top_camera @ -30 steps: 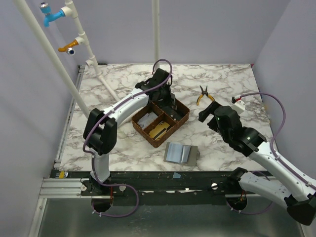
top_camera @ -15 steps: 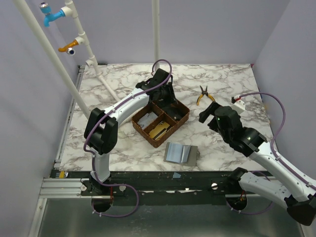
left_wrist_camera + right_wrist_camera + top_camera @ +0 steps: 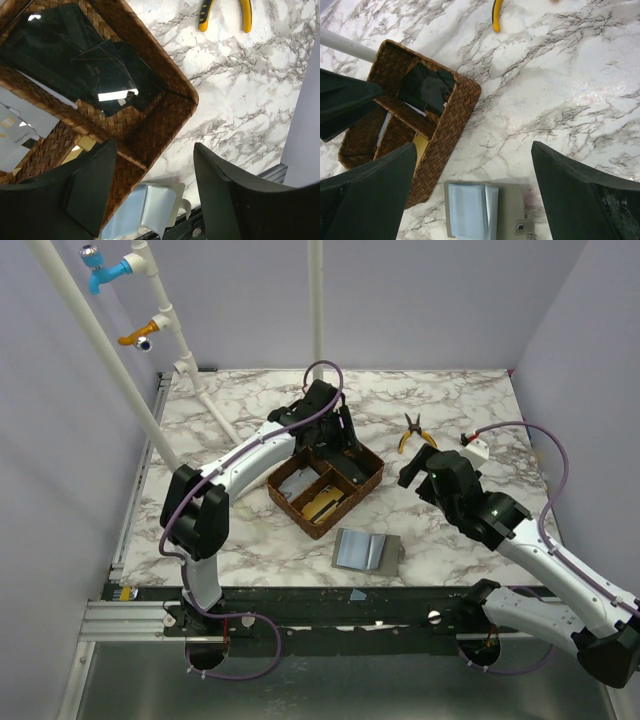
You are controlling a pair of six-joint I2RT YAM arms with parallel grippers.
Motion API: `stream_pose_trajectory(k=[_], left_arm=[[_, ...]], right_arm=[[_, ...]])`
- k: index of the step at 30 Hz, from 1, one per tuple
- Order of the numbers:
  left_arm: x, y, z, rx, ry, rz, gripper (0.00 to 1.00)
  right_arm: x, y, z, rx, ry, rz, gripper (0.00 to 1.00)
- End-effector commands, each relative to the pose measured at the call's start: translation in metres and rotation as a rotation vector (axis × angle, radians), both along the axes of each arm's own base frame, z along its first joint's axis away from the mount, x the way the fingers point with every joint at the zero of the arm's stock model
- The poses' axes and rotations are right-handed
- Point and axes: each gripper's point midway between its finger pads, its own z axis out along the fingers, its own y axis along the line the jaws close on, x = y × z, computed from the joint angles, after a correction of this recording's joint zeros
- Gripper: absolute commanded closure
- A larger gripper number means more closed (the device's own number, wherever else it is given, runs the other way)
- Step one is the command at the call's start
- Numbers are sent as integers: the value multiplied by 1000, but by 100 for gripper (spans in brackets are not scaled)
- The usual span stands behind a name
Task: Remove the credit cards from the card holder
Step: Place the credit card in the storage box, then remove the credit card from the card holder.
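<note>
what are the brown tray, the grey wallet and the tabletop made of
Tray: woven wicker or rattan, matte; the basket weave shows.
Card holder: grey matte faux leather or fabric; glossy pale sleeves inside, likely plastic.
Table: marble look, grey veins; possibly printed laminate.

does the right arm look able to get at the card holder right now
Probably yes: the card holder lies open near the tray with nothing on top, and the right pincer hangs open just past it.

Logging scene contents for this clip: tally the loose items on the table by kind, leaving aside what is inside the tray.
Woven tray: 1
Card holder: 1
Pliers: 1
Total: 3
</note>
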Motion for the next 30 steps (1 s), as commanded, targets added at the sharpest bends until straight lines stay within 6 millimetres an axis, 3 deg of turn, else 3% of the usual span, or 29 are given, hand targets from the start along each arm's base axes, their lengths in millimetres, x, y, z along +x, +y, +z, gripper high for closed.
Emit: stream_pose_trajectory(k=[1,6,12,18,22,30], left_arm=[[-19,15,21,-6,-28,-25,34],[-42,36,22,28,-9,-16,33],[-73,58,18,60,-25,-12,32],[-110,75,4,36,-27,-19,32],[-132,85,-6,16,-48,-45,32],[-169,93,-15,-32,-91,-116,31]], right_arm=[[6,1,18,1,-40,-3,0],[11,14,14,-38,3,67,0],[6,10,-13,-139,174,37,0],[-5,33,-26,-43,230,92,0],[-26,62,-34,-63,200,172,0],[-92,112,-90,-27,268,314,5]])
